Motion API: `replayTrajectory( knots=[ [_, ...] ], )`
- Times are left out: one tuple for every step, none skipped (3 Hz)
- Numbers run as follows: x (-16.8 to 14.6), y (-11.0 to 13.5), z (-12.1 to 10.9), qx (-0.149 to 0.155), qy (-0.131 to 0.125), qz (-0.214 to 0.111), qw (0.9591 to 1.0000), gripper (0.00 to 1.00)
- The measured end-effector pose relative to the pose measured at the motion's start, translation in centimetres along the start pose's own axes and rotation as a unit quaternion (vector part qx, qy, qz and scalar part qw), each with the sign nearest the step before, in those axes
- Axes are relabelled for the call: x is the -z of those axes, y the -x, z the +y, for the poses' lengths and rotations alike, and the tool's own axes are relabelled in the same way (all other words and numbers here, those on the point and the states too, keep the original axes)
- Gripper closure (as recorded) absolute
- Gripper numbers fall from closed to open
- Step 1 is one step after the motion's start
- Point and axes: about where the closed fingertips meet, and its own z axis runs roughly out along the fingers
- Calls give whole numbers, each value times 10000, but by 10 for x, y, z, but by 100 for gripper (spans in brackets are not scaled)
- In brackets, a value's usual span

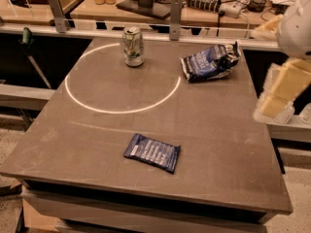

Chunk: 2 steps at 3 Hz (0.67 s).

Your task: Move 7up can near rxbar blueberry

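Observation:
The 7up can (133, 46) stands upright at the back of the grey table (218, 144), inside a ring of light. The rxbar blueberry (152, 152), a flat dark blue wrapper with white text, lies near the front middle of the table. My gripper (278, 101) is at the right edge of the view, off the table's right side, far from both the can and the bar. It holds nothing that I can see.
A crumpled dark blue-and-white chip bag (210, 62) lies at the back right of the table. Behind the table runs a rail with metal posts (176, 11), and a bench with cables and bottles beyond it.

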Motion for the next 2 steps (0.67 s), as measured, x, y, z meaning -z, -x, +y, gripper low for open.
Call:
replayTrajectory(
  knots=[
    [-4,49,-22,154,-169,-1094,9937,0],
    [-10,91,-48,-17,-551,-1751,9830,0]
  ],
)
